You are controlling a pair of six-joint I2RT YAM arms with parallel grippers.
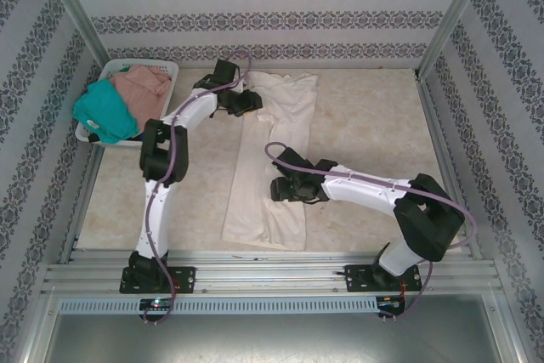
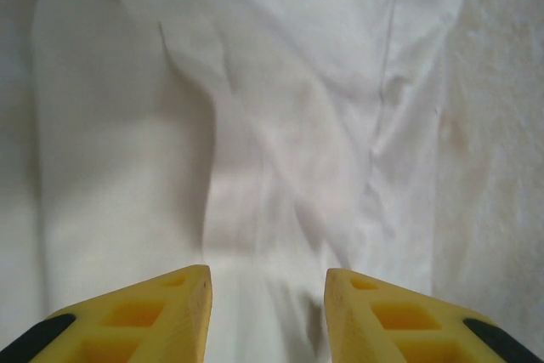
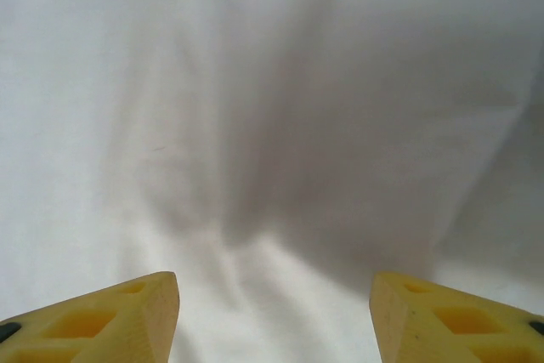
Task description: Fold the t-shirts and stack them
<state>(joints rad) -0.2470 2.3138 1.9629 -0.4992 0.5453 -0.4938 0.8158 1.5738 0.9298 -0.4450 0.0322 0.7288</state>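
In the middle of the surface (image 1: pixel 365 133), a cream t-shirt (image 1: pixel 280 150), folded lengthwise into a long narrow strip. Flat on the surface, from the far edge down toward the near rail, the near end slanted a little to the left. Soft creases along the cloth.

Over the far left part of the strip, the left hand (image 1: pixel 245 103), low above the cloth. In the left wrist view, the left hand (image 2: pixel 268 282) partly open, its yellow fingers (image 2: pixel 170 312) apart with a moderate gap. Between and beyond them, the plain cloth of the cream t-shirt (image 2: pixel 280 125), with a seam line toward the right. Nothing gripped.

Over the near half of the strip, the right hand (image 1: pixel 285 186), also low. In the right wrist view, the right hand (image 3: pixel 274 286) partly open, the fingers (image 3: pixel 127 316) well apart, above smooth cream cloth (image 3: pixel 272 108). Nothing held here either.

At the far left corner of the surface, a white lattice basket (image 1: pixel 93 135). Inside it, a teal t-shirt (image 1: pixel 104 112) on the near left side and a dusty-pink t-shirt (image 1: pixel 144 84) on the far right side, both crumpled and touching each other. Basket just beside the left arm, well apart from the right hand.
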